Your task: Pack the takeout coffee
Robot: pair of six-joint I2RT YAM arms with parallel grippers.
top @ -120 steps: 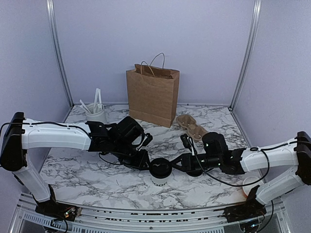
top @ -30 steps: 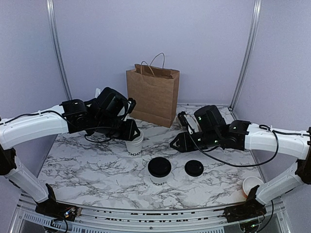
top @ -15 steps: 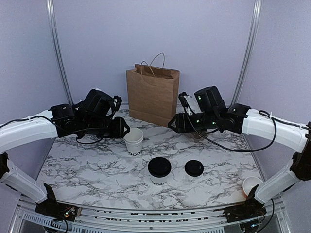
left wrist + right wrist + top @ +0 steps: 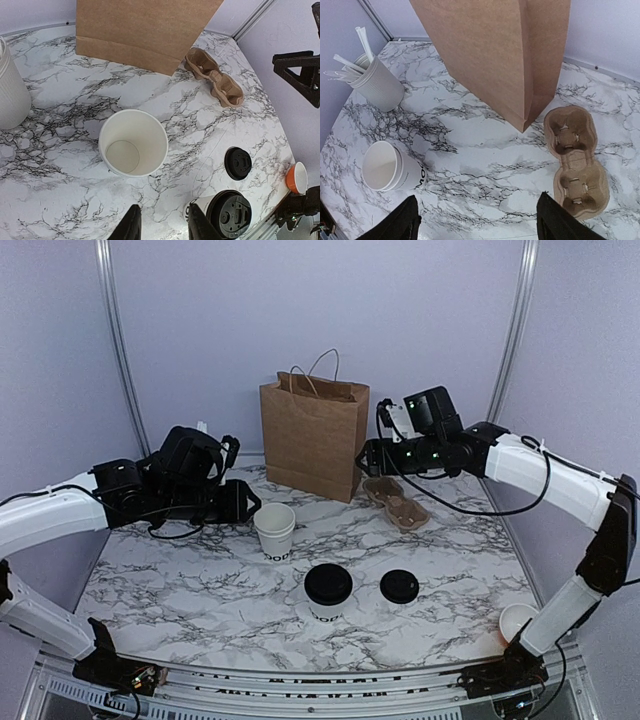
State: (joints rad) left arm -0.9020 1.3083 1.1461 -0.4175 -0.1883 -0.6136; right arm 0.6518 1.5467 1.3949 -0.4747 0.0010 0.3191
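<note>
Both claws were empty: the right claw (image 4: 475, 222) stood wide, with only marble showing in its gap, and the left claw (image 4: 162, 222) was narrowly parted, gripping nothing. Four seconds before, the two had been crowded low around the takeout coffee (image 4: 328, 592), a small white paper cup with black lettering and a round black plastic lid, at the front of the white-and-grey marble table (image 4: 170, 590). Since then each had lifted away. The left had drawn back to the left of the lidless stack of white paper cups (image 4: 275, 530), which it had been right beside a second earlier. The right had climbed to hang beside the right edge of the tall brown paper bag with handles (image 4: 314, 435), above the brown moulded cardboard cup carrier (image 4: 396, 502), spreading wider over the last second. The takeout coffee had not moved: it stood upright near the front edge, lid seated, with a loose round black plastic lid (image 4: 399, 586) lying flat just to its right, not touching. By my reading the capping was done and the packing itself not yet begun. The cup stood well apart from both bag and carrier, and neither claw was near it, so the right claw's move toward the bag suggested that bag or carrier would be readied first.
</note>
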